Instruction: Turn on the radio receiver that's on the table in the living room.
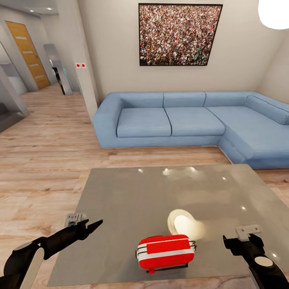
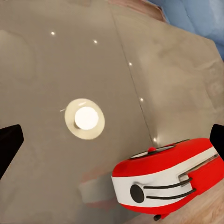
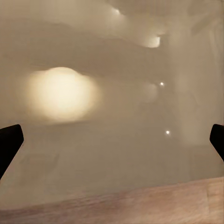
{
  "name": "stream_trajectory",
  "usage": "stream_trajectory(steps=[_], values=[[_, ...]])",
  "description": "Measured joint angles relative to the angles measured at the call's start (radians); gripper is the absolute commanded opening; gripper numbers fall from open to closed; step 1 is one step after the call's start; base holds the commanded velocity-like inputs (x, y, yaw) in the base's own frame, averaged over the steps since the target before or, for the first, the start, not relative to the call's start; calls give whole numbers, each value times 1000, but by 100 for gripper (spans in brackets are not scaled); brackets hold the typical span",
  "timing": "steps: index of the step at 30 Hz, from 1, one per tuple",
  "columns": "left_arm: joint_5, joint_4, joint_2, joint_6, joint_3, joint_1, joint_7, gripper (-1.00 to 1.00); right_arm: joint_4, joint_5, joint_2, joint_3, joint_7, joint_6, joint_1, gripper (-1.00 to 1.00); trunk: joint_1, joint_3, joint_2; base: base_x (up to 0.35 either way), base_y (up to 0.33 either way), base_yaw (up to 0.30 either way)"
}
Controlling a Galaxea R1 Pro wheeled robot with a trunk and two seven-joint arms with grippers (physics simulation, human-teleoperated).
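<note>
Flanking the radio receiver [image 1: 165, 252] at lower centre, near the table's [image 1: 132, 192] front edge, our left gripper [image 1: 93, 227] and right gripper [image 1: 232, 243] hover with jaws apart, ready to reach its switch.

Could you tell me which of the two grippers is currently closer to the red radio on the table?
The right gripper looks slightly closer to the radio receiver; the left gripper sits farther off, over the opposite edge of the table. Neither touches it.
</note>
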Motion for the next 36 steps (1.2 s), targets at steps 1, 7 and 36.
stream_trajectory(steps=[1,7,36], values=[[0,0,0,0,0,0,0,100,0,0,0,0,0,0,0,100,0,0,0,8,0,0],[0,0,0,0,0,0,0,100,0,0,0,2,0,0,0,100,0,0,0,2,0,0],[1,2,0,0,0,0,0,100,0,0,6,-5,-3,0,0,100,0,0,0,0,0,60]])
